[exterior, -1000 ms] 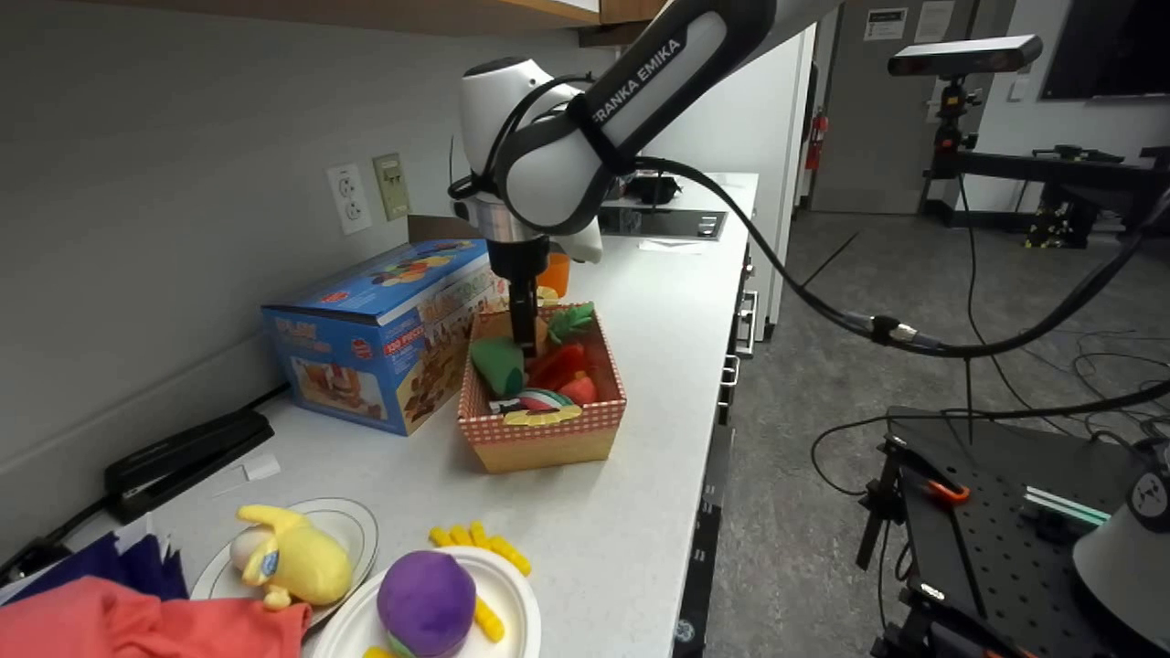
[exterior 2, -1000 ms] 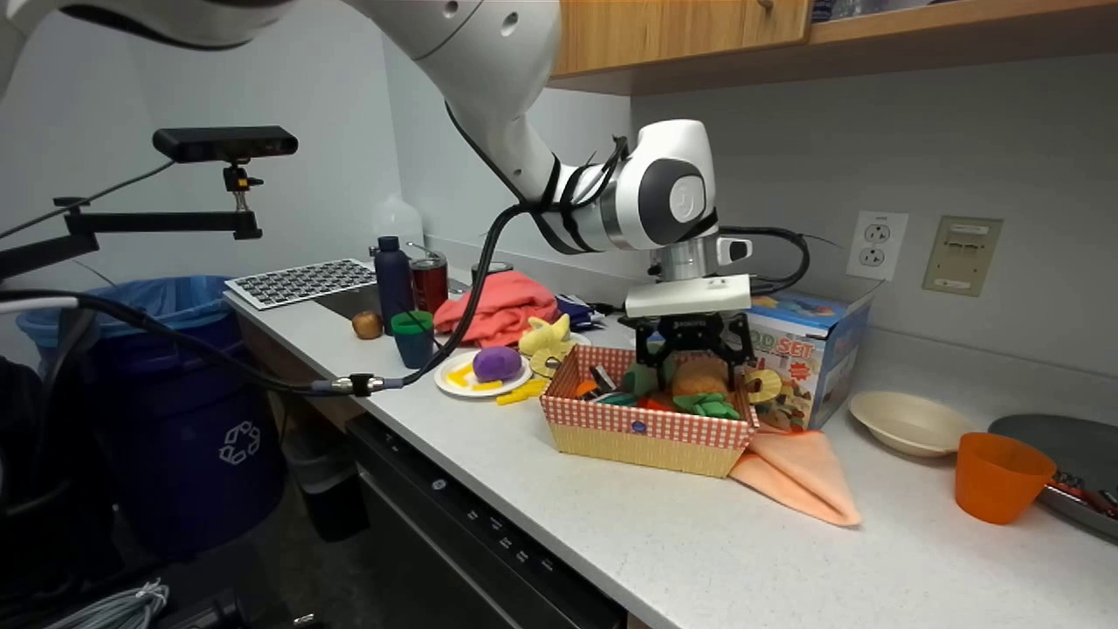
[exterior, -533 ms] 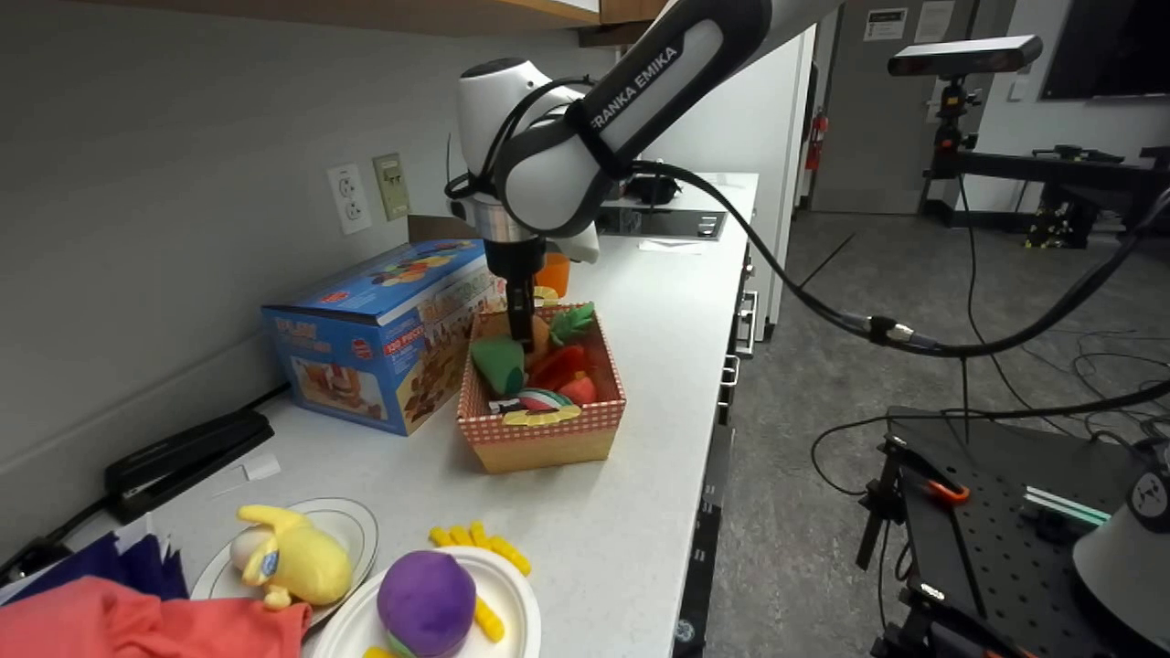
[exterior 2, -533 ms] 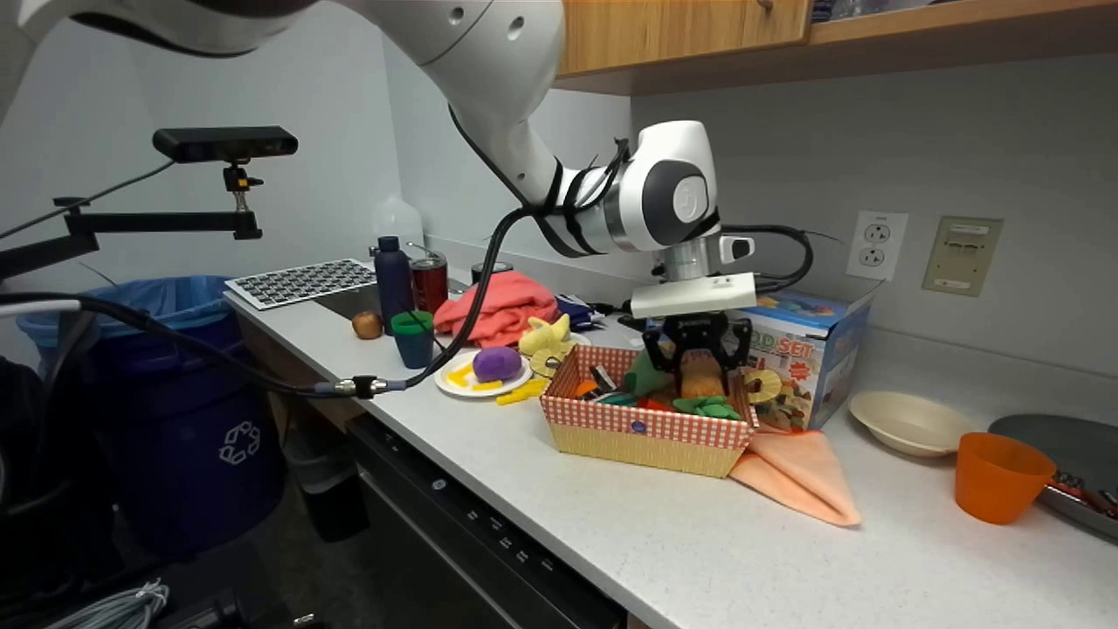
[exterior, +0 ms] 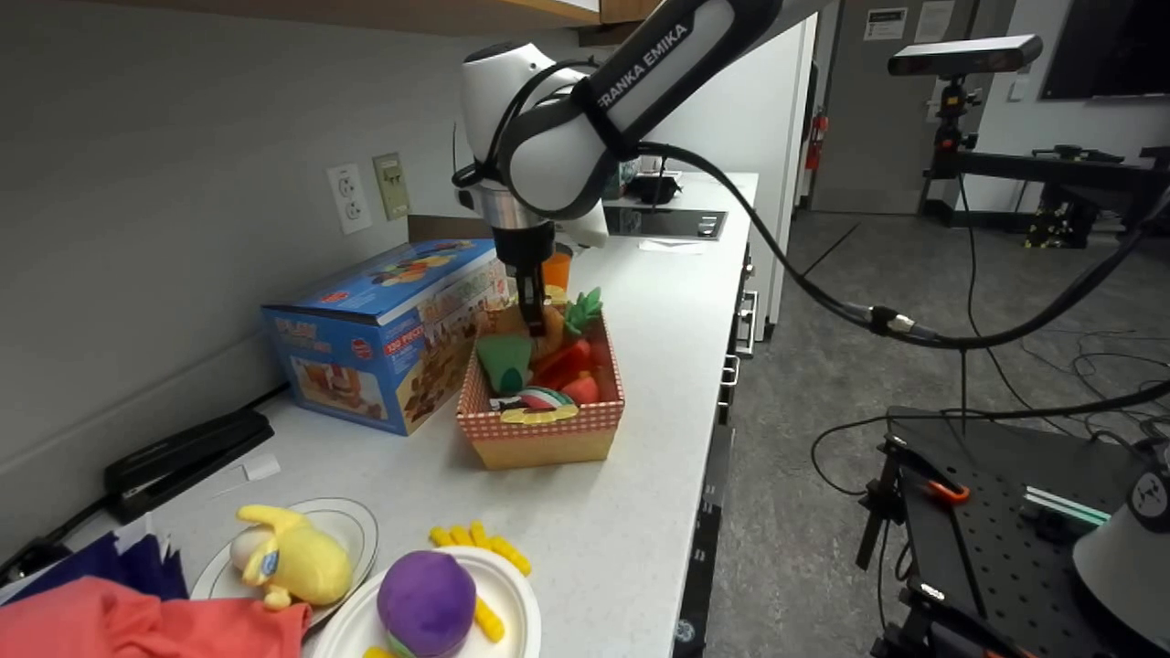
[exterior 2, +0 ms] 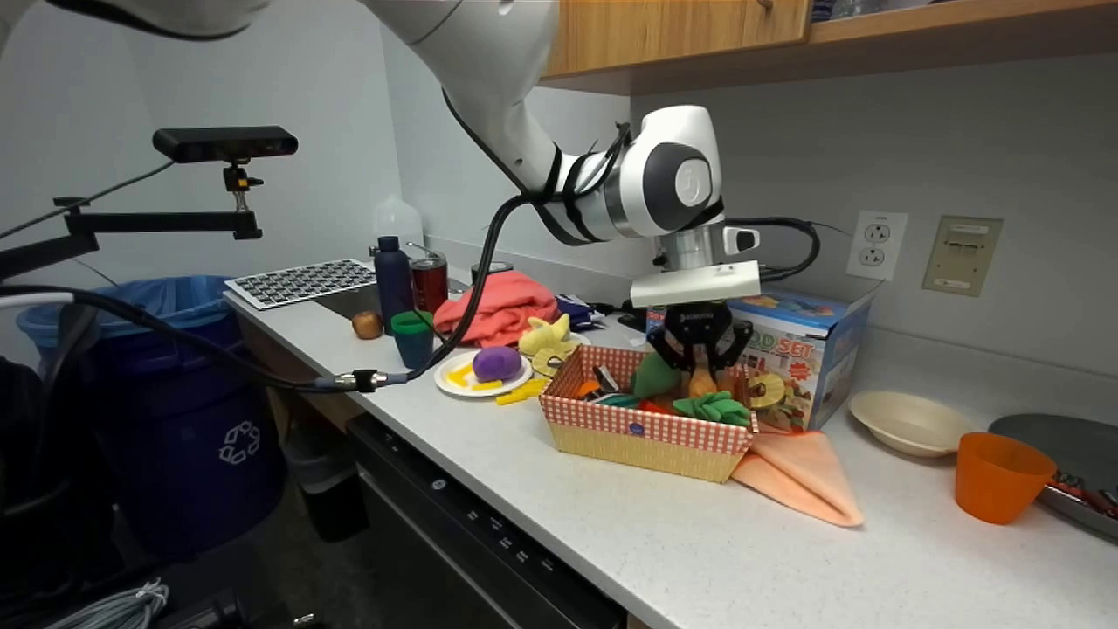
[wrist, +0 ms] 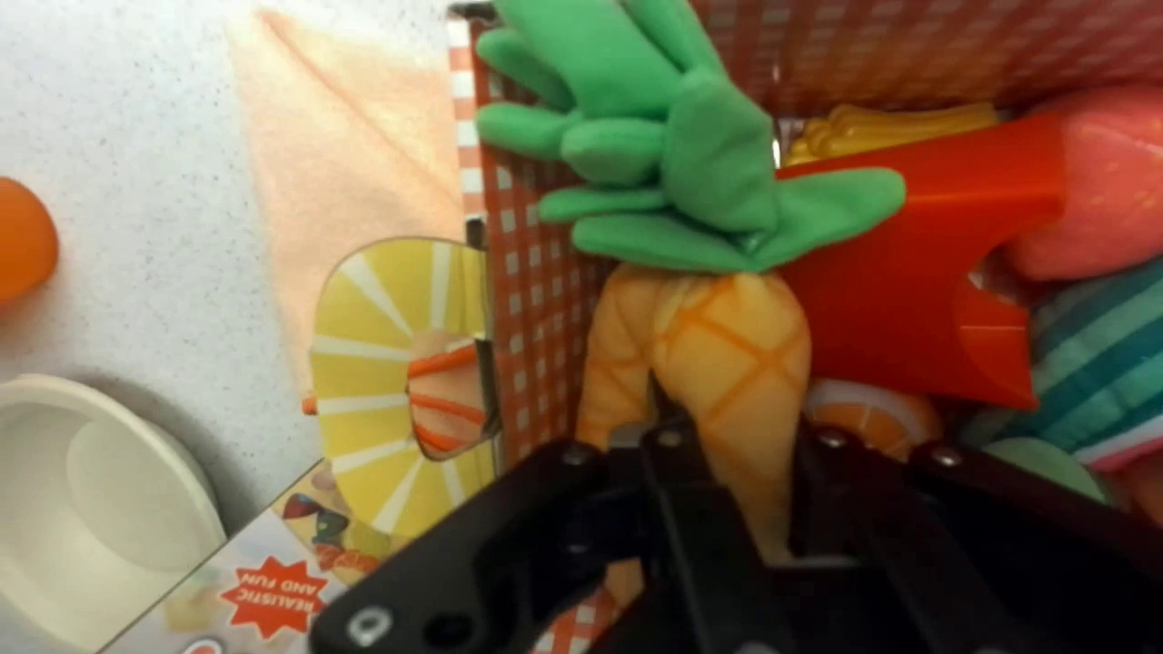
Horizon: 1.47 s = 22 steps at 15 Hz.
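Observation:
A soft toy pineapple [wrist: 736, 345] with green leaves [wrist: 700, 182] and an orange criss-cross body lies at one end of the checked basket [exterior 2: 646, 450]. My gripper [wrist: 745, 445] has its fingers pressed into both sides of the body, and part of it bulges up between them. Some of the body also shows outside one finger. In an exterior view the gripper [exterior 2: 699, 358] points down into the basket, its narrowed jaws on the orange body. Beside the pineapple sit a green soft toy [exterior: 505, 361], a red fries holder [wrist: 918, 272] and a striped melon piece [exterior: 546, 399].
A blue toy box [exterior: 384, 338] stands close beside the basket, with a peach cloth [exterior 2: 799, 476] by the pineapple's end. A beige bowl [exterior 2: 913, 421] and orange cup [exterior 2: 1000, 476] are farther along. Plates hold a yellow toy [exterior: 302, 557] and purple toy [exterior: 427, 603].
The jaws have closed from wide onto the pineapple. The arm has risen slightly, the pineapple's leaves have come up, and the green toy and basket have shifted a little.

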Each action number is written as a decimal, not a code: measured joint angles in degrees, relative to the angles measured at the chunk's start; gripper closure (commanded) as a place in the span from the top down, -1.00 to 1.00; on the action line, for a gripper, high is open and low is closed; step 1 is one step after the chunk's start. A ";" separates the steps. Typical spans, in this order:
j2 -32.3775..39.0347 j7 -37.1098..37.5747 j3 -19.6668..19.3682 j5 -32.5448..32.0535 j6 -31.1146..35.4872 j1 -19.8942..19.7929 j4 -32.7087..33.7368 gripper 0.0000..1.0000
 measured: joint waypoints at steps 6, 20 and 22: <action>-11.05 -0.78 0.41 -0.06 -16.02 0.30 -2.44 -0.92; -29.76 -0.98 -0.93 -3.86 -26.20 0.00 -2.66 -0.67; -29.70 -0.98 -0.93 -3.86 -26.19 0.00 -2.84 -0.92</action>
